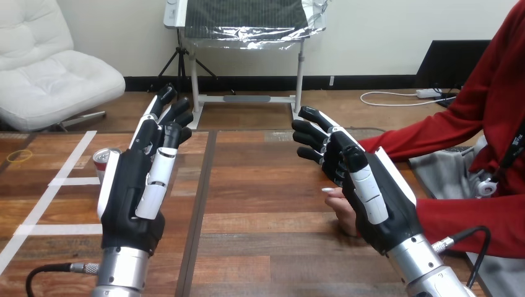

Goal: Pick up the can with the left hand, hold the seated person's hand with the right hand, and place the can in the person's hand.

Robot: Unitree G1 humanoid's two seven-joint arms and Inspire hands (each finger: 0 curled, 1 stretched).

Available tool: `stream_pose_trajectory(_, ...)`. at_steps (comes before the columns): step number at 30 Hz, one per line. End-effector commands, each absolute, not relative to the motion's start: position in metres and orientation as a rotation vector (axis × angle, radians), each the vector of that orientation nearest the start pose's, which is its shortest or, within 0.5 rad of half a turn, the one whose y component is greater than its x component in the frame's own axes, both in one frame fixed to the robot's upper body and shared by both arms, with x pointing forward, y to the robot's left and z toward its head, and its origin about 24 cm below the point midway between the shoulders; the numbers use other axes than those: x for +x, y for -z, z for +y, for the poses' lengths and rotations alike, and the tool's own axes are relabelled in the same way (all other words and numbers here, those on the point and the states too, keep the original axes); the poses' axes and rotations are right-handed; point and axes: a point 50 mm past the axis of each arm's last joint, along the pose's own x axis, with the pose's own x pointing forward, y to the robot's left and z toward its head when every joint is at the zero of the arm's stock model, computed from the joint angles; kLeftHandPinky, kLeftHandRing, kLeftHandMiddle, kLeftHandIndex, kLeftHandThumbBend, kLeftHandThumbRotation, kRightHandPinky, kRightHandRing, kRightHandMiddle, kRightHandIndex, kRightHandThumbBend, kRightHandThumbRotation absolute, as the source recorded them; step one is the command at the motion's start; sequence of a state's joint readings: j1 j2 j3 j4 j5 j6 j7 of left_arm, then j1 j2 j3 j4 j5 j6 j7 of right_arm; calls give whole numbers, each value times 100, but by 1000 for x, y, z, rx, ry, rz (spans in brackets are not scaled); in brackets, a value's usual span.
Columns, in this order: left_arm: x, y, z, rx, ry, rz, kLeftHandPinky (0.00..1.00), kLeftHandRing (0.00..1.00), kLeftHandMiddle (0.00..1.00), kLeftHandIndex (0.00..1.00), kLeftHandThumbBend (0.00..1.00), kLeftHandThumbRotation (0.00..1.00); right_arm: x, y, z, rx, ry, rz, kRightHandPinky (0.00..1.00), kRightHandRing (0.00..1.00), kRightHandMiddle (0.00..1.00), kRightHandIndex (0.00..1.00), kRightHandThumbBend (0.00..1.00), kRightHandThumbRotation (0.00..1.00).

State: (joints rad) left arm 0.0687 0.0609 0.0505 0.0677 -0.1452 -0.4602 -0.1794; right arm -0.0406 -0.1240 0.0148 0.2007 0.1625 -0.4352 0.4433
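Nothing is done yet: the can (104, 159) stands ungrasped on the desk (260, 185) behind the straight-fingered left robot hand (130, 192). The right robot hand (377, 204), fingers also uncurled, is beside the person's hand (342, 210), not clasping it.

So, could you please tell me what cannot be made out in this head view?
Head view:
1. The can: mostly hidden behind the left hand; only its top and one edge show.
2. The person's hand: largely covered by the right hand; whether the two touch cannot be told.
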Motion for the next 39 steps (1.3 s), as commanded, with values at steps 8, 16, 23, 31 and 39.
stream_pose_trajectory(8,243,-75,168,-28,106,-433,85,88,88,92,46,78,260,-67,-153,-28,-432,-357,88,91,91,93,76,100)
stream_pose_trajectory(16,248,-81,174,48,91,-445,80,87,88,91,49,78,261,-67,-153,-33,-429,-355,88,91,90,92,77,100)
stream_pose_trajectory(23,260,-92,185,124,54,-476,76,84,86,87,51,77,261,-67,-153,-32,-440,-358,88,91,91,93,76,100)
stream_pose_trajectory(31,274,-101,198,198,18,-491,76,84,84,84,50,76,262,-66,-152,-19,-446,-350,88,91,91,93,76,100)
stream_pose_trajectory(39,290,-110,209,258,-12,-499,82,85,85,85,50,75,262,-66,-151,-19,-446,-347,88,91,91,93,76,100)
